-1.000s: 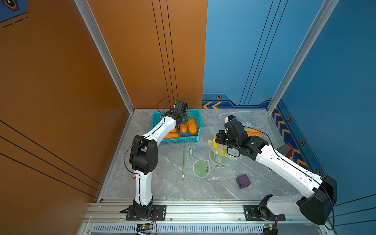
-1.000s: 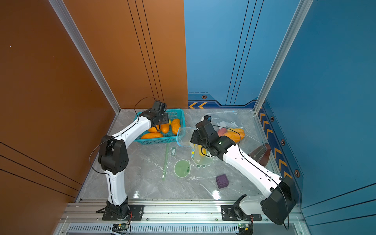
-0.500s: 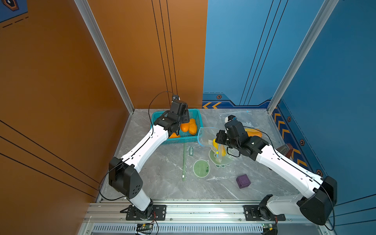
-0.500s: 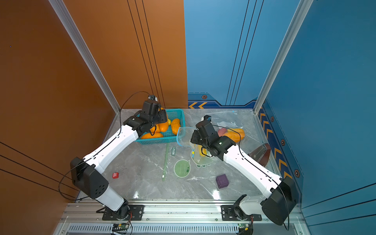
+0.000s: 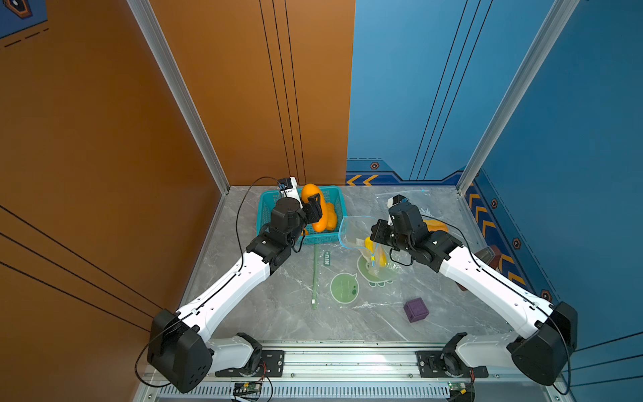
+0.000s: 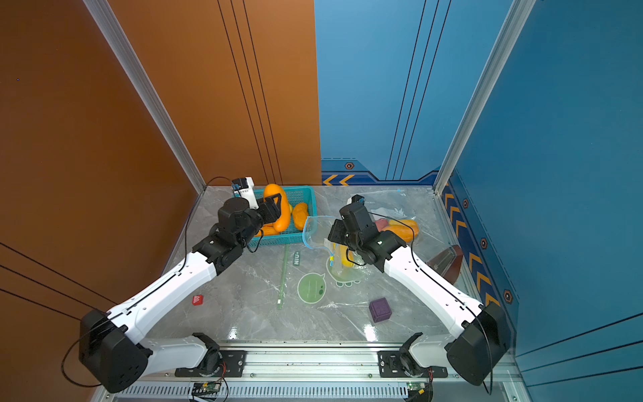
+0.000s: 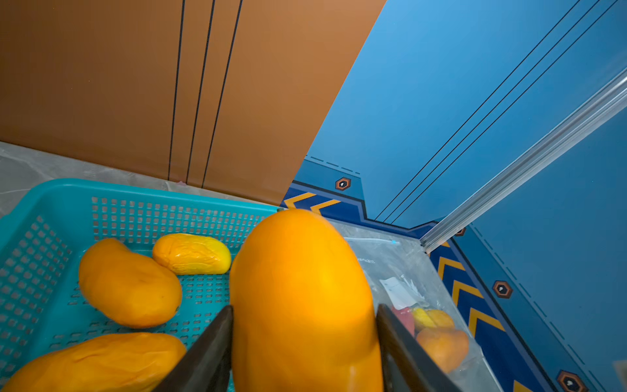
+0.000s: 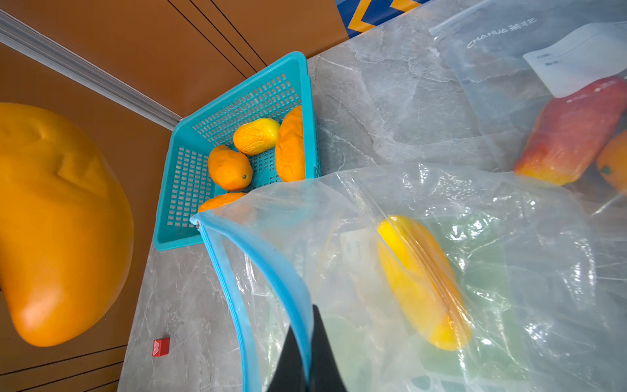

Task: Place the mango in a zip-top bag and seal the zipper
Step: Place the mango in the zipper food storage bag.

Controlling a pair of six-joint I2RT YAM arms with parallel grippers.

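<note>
1. The left gripper [image 7: 304, 310] has its jaws clamped on the two flanks of a large orange mango [image 7: 302, 271]. Both dark fingers [image 7: 210, 349] press on the skin, and the fruit sticks out well past their tips.
2. In both top views this mango [image 5: 308, 193] [image 6: 273, 193] is held up in the air over the teal basket [image 5: 335, 200], clear of the fruit lying inside.
3. Three other mangoes rest on the basket floor in the left wrist view: one mid-floor [image 7: 129, 281], a smaller yellower one [image 7: 191, 253] just beside it, and a third [image 7: 101, 359].
4. The right gripper [image 8: 307, 334] has its jaws pressed together on the blue zipper strip [image 8: 268, 261] of the zip-top bag [image 8: 356, 210]. It pinches one lip, so the mouth gapes toward the basket.
5. The bag sits just beside the basket, its raised rim close to a basket corner. Whether they touch cannot be told. A yellow mango [image 8: 420, 281] lies inside the bag.
6. Farther from the basket, past this bag, a second bag [image 8: 492, 51] lies flat, holding a red fruit [image 8: 573, 132] and an orange fruit [image 8: 614, 159].
7. A green strip [image 5: 315, 275] lies on the tabletop [image 5: 278, 306], one end near the basket wall that faces the arm bases. A purple cube [image 5: 415, 310] and a red block [image 6: 197, 300] sit well apart from the basket.
</note>
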